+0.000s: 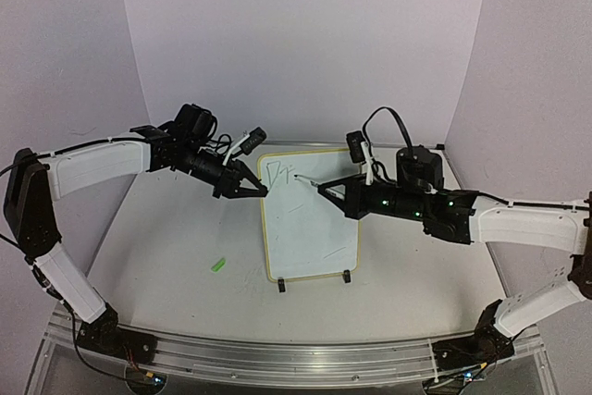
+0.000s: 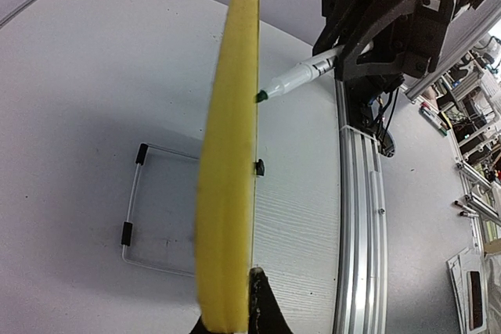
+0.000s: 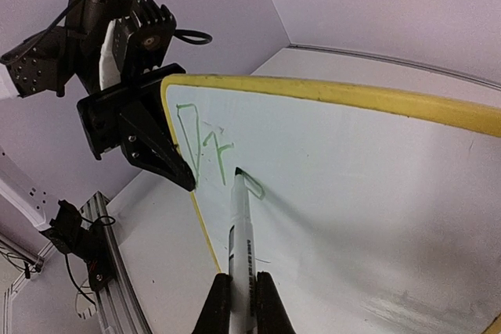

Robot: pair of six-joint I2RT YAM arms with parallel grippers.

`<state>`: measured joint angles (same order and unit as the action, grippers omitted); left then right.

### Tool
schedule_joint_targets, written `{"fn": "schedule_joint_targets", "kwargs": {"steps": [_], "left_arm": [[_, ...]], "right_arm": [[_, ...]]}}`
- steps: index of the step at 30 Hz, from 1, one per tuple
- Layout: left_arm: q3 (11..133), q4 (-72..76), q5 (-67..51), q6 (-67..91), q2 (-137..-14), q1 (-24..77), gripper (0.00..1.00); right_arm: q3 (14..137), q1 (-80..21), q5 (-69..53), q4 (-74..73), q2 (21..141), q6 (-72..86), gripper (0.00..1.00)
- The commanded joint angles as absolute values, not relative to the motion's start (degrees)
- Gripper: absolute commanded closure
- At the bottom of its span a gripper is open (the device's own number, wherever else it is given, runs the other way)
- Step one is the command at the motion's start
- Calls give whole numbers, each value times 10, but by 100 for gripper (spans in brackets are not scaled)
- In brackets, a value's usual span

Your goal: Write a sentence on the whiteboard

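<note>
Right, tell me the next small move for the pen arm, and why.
Probably drag the marker tip rightward to finish the third letter's stroke. The right gripper holds it with the tip on the whiteboard just after the green Dr, that letter looks unfinished, and the left gripper clamps the board's edge.

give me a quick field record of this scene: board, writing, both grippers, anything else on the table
board: whiteboard, yellow frame, propped on two black clip feet on the table
writing: green letters near its top-left corner, roughly "Dr" plus a part-formed third letter
left arm: left gripper shut on the whiteboard's left edge
right arm: right gripper shut on a marker, tip touching the board at the last letter
other: small green piece lying on the table, left of the board in the top view
</note>
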<state>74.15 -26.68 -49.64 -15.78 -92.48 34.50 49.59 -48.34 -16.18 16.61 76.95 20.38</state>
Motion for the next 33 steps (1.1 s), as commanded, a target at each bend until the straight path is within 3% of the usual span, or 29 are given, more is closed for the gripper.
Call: {"fn": "schedule_joint_targets", "kwargs": {"steps": [1, 26, 33], "left_arm": [[736, -312, -457, -184, -954, 370, 100], [737, -312, -457, -185, -958, 371, 100], [738, -313, -458, -185, -959, 372, 100]], "right_arm": [[507, -474, -139, 172, 784, 207, 100], [446, -474, -84, 168, 720, 229, 100], [444, -475, -131, 163, 705, 221, 100]]}}
